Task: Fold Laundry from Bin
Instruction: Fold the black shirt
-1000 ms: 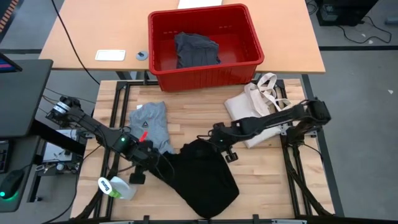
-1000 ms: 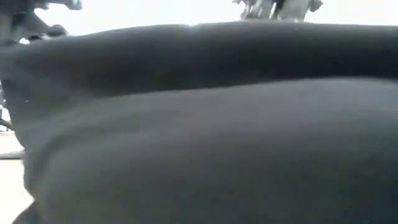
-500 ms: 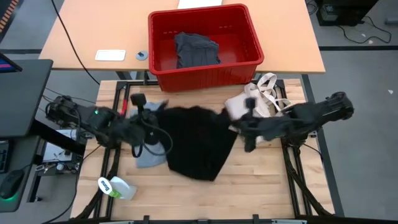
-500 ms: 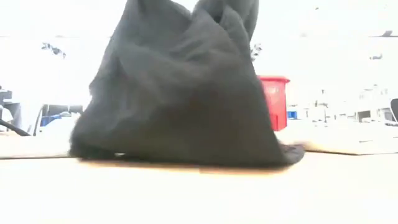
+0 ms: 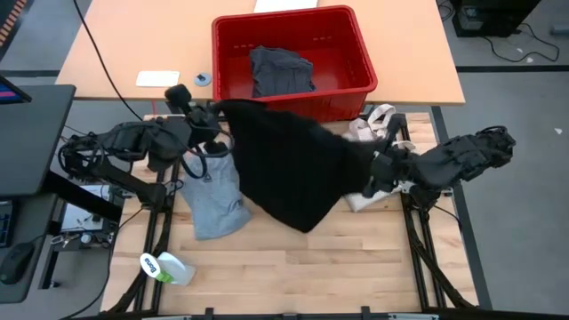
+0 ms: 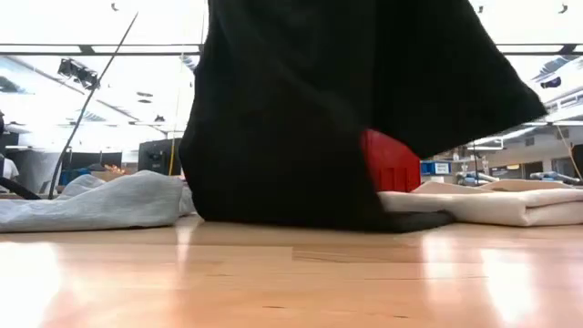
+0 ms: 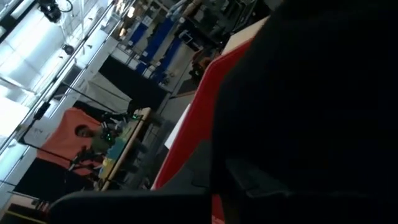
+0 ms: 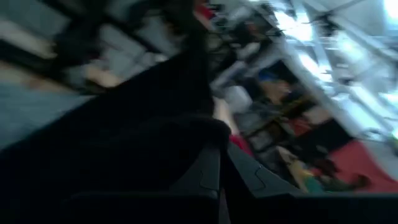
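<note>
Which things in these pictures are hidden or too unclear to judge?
- Left tool, high view: its fingertips are covered by the large black cloth garment.
- Right tool, high view: its tips are hidden in the same black cloth.
- Red rectangular plastic bin, low view: only a corner shows behind the garment.
- Light grey T-shirt, high view: one edge lies under the garment.
- Right wrist view: the background is blurred.

arms: dark, jointed | left arm (image 5: 133,140): looped black cables

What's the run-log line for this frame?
left gripper: shut on black garment | right gripper: shut on black garment | garment: lifted, spread before bin | grey T-shirt: on table
</note>
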`<state>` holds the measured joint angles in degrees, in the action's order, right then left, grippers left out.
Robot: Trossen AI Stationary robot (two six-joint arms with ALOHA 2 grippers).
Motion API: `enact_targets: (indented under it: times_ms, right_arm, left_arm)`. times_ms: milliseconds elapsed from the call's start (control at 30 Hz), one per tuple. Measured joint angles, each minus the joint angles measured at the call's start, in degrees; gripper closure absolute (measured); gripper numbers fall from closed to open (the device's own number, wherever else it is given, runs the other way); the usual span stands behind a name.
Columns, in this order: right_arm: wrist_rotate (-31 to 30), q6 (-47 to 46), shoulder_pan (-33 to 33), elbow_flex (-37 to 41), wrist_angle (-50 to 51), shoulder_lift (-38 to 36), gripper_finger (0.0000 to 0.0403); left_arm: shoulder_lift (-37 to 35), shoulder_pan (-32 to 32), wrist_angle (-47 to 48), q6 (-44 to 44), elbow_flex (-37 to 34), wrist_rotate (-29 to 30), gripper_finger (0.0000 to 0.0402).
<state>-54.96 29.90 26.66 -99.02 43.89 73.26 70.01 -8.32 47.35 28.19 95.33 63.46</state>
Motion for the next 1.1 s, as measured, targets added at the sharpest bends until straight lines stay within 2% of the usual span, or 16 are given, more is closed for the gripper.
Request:
enact_targets:
  times_ms: [67, 167, 233, 300, 400, 467, 633, 733, 833, 933, 1000, 1100]
  right_arm:
    - [4.4, -5.9, 0.1, 0.0, 5.6, 0.5, 0.0385]
    - [14.6, -18.7, -1.3, 0.7, 12.5, 1.5, 0.0379]
    - [22.6, -26.9, -2.7, 2.8, 12.8, 2.6, 0.0377]
    - [29.2, -32.3, -3.6, 6.8, 10.8, 4.3, 0.0377]
    - [35.1, -35.1, -3.6, 12.5, 8.6, 8.5, 0.0380]
    - [37.4, -37.1, -3.7, 14.8, 8.8, 11.0, 0.0382]
    - [45.3, -39.0, -5.0, 19.5, 8.4, 15.7, 0.0376]
    - [46.2, -39.0, -5.7, 21.9, 8.4, 17.3, 0.0362]
    - [47.6, -40.3, -6.7, 24.6, 5.7, 17.7, 0.0340]
    - [52.1, -41.9, -7.4, 27.4, 0.7, 17.2, 0.0309]
    - [54.6, -43.3, -7.4, 27.6, 1.8, 16.9, 0.0287]
    - [54.7, -45.4, -6.5, 27.6, 5.2, 17.0, 0.0256]
  left_arm:
    - [-0.4, 0.2, 0.1, 0.5, 0.0, 0.0, 0.0390]
    - [-0.7, 0.1, 0.4, 1.5, 0.0, -0.2, 0.0390]
    - [-0.9, -0.9, 2.4, -0.8, 0.0, -3.7, 0.0390]
    - [-1.2, -2.2, 7.9, -3.6, 0.0, -12.9, 0.0390]
    - [-0.7, -3.6, 16.0, -6.5, 0.0, -28.6, 0.0390]
    - [0.3, -4.0, 20.2, -9.8, 0.0, -34.6, 0.0390]
    - [2.7, -4.1, 31.1, -19.3, -0.1, -35.6, 0.0390]
    - [3.6, -4.0, 35.3, -22.8, -0.1, -35.6, 0.0390]
    - [4.0, -4.0, 36.8, -25.1, -0.1, -35.6, 0.0390]
    - [4.0, -4.0, 38.0, -26.7, -0.1, -35.6, 0.0390]
    - [4.0, -4.0, 39.4, -27.6, -0.1, -35.8, 0.0390]
    - [3.9, -4.0, 42.3, -29.5, -0.1, -37.7, 0.0390]
